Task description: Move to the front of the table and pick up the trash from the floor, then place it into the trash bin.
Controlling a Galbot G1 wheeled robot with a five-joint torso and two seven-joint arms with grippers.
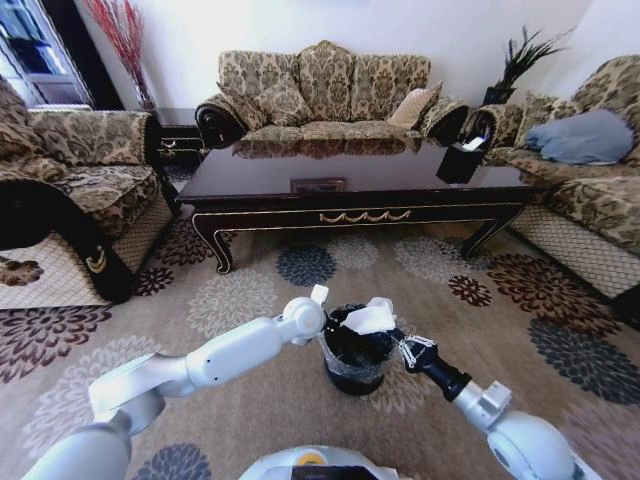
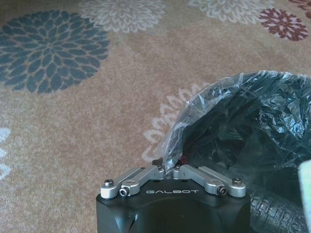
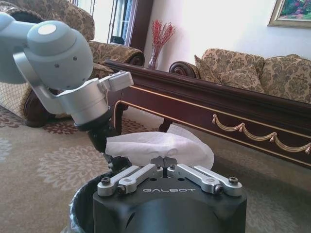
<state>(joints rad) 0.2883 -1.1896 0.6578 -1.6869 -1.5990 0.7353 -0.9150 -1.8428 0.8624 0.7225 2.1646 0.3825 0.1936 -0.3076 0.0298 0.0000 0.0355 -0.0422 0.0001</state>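
- Head view: robot is parked in front of the table [image 1: 360, 213]; the trash bin [image 1: 356, 362] stands on the carpet [image 1: 250, 300] between both arms, close to the base.
- Left gripper [image 2: 169, 171] is at the bin's near-left rim. In the left wrist view its jaws are pinched together on the clear bag liner [image 2: 204, 104], right at the edge, so it looks to be holding the bag rather than any trash.
- Right gripper [image 3: 164, 162] sits over the bin on the right side, jaws closed on a piece of crumpled white paper [image 3: 155, 145]. The paper hangs at the bin mouth, above the rim, not yet dropped in (my read: this is the release step).
- The two grippers are very close; the right wrist view has the left wrist just beside the paper.
- No other litter is visible on the carpet around the bin.
- Risks, as I judge them:
  - The paper is broad and light. If released off-centre it could catch on the puffed liner or the left gripper and slide to the floor.
  - If the left arm moves while clamped on the liner, it could drag the bag out or tip the light bin.
  - With so little clearance, the arms could hit each other when either one retracts.
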